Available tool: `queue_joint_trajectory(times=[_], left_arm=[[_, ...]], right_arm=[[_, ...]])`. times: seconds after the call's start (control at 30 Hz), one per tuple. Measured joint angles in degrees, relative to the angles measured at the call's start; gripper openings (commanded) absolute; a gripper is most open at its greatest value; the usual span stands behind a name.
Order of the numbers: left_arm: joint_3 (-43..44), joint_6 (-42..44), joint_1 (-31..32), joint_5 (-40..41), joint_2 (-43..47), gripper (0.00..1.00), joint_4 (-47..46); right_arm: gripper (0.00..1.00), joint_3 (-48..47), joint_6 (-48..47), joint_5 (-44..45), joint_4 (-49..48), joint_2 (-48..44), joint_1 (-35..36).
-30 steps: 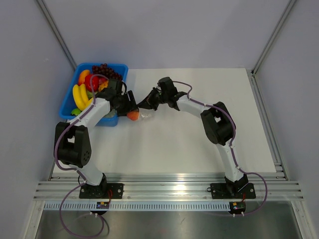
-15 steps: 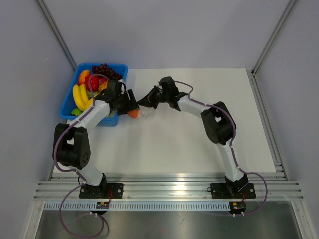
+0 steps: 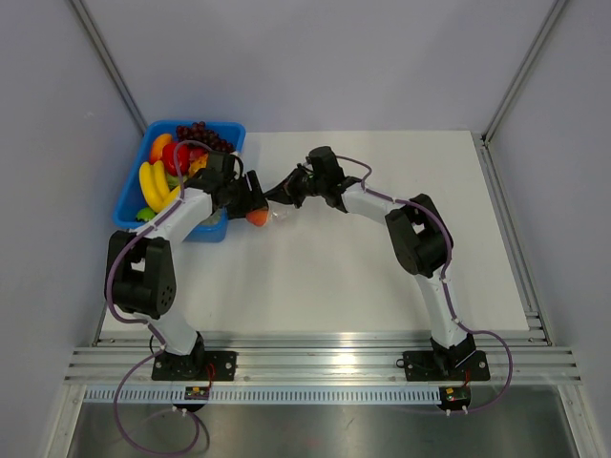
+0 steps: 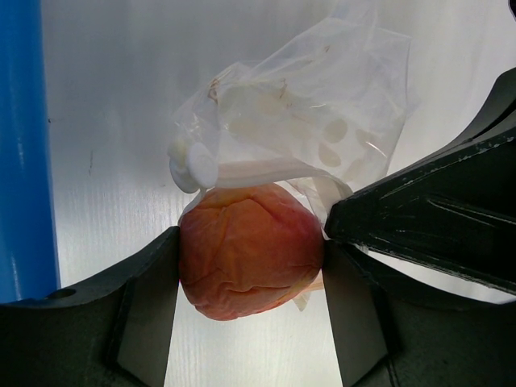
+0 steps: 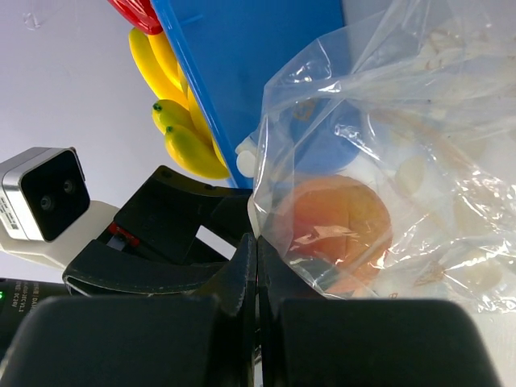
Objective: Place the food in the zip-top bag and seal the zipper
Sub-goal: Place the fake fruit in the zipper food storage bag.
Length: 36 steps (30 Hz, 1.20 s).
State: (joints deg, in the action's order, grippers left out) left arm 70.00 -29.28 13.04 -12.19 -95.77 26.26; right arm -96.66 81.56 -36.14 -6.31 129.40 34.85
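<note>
My left gripper (image 3: 254,212) is shut on the food, an orange-red peach (image 4: 250,250), held between both fingers at the mouth of the see-through zip-top bag (image 4: 314,121). In the top view the peach (image 3: 256,218) sits just right of the blue bin. My right gripper (image 3: 279,197) is shut on the bag's mouth edge (image 5: 270,201), pinching the plastic and holding it up. In the right wrist view the peach (image 5: 343,222) shows through the bag's plastic (image 5: 403,153). The white zipper strip (image 4: 242,169) curls above the peach, unsealed.
A blue plastic bin (image 3: 143,181) at the far left holds yellow bananas (image 3: 153,186), dark grapes (image 3: 200,134) and red and orange fruit. It stands right beside the left arm. White tabletop (image 3: 382,277) stretches to the right and front.
The left gripper has held the peach nearly still at the bag's mouth. The right gripper has kept its hold on the bag's edge.
</note>
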Motion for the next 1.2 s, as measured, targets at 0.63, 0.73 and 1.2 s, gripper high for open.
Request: queue_joint_trajectory(times=[0.63,0.73,1.2], left_arm=[[2.27,6.86,-0.61,-3.34,-0.96,0.0,-2.78],[2.27,6.54,-0.59,-3.19,-1.18,0.14,-2.64],[4.07,2.84,0.13,-1.25,-2.03,0.51,1.9]], right_arm=[[0.0,1.66,8.94,-0.02,-8.87,0.0,-0.59],[0.0,1.77,9.31,0.04,-8.85,0.02,-0.61],[0.0,3.52,12.17,-0.35,-10.93,0.02,-0.61]])
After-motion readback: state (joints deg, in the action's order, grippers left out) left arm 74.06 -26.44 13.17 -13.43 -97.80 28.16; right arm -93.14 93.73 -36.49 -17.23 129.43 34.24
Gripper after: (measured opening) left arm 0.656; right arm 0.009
